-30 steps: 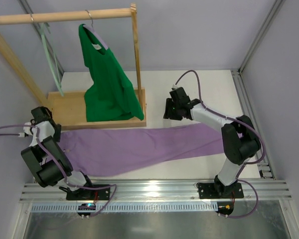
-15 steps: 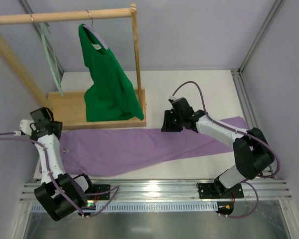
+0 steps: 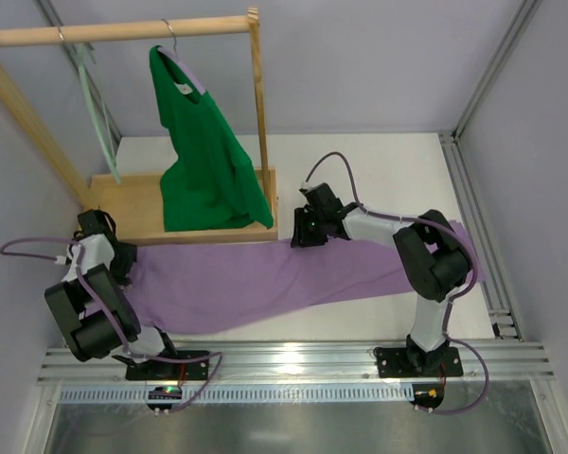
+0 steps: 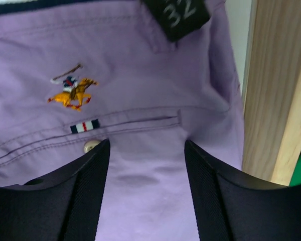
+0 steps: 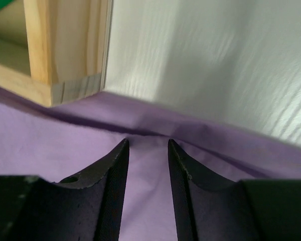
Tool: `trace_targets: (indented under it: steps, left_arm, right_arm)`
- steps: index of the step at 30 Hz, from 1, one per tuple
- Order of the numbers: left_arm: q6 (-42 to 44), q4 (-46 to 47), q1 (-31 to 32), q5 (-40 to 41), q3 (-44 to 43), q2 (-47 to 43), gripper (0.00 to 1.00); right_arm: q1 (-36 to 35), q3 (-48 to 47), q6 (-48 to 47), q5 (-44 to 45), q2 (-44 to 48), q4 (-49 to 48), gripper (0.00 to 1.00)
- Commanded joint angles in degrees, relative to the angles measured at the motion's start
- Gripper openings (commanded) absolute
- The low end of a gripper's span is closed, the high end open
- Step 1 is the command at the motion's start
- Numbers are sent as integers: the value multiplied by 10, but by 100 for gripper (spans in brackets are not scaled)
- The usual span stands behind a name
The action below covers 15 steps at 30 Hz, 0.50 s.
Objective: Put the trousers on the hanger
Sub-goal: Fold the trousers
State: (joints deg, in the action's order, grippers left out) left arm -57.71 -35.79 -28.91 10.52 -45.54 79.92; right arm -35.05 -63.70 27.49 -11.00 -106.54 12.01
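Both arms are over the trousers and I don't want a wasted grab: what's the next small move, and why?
Probably lower the right gripper and close its jaws on the far edge of the trousers. Its jaws stand open over a raised fold beside the wooden rack base, gripping nothing; the left gripper is likewise open over the waist end.
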Motion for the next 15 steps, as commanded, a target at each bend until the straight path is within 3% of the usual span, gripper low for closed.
trace_targets:
  steps: [1, 5, 9, 15]
  left_arm:
    - [19, 18, -4, 25, -49, 29, 63]
    - [32, 6, -5, 49, -72, 51, 66]
    - [44, -10, -6, 44, -87, 31, 65]
    - [73, -45, 12, 49, -92, -57, 64]
  right_arm:
    - [7, -32, -10, 31, -8, -13, 41]
    - [7, -38, -15, 38, 1, 23, 43]
    - [5, 5, -10, 62, 89, 55, 45]
    - [5, 58, 114, 136, 198, 172, 45]
